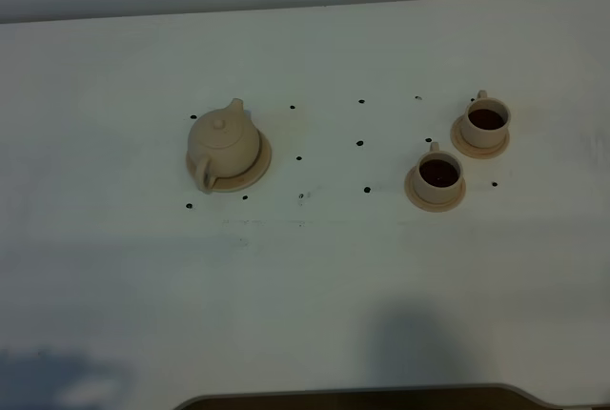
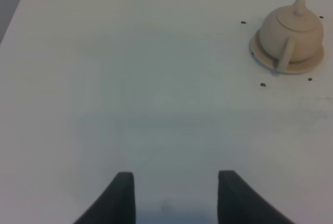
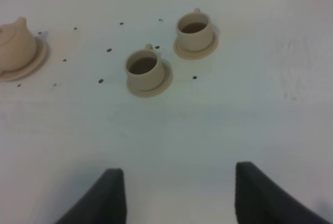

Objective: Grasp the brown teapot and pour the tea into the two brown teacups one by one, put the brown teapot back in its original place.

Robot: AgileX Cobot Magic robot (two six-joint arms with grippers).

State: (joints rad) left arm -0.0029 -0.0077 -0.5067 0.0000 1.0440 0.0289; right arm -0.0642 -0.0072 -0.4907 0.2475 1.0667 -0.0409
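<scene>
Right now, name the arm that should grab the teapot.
Left, probably. The brown teapot sits on its saucer on the table's left side, and the open left gripper already faces its handle.

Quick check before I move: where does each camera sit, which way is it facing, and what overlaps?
Exterior high: above, looking down on table; no arms visible.
Left wrist: low behind open left gripper, facing teapot on its saucer.
Right wrist: behind open right gripper, facing both teacups.
Shared: teapot appears in all three.
</scene>
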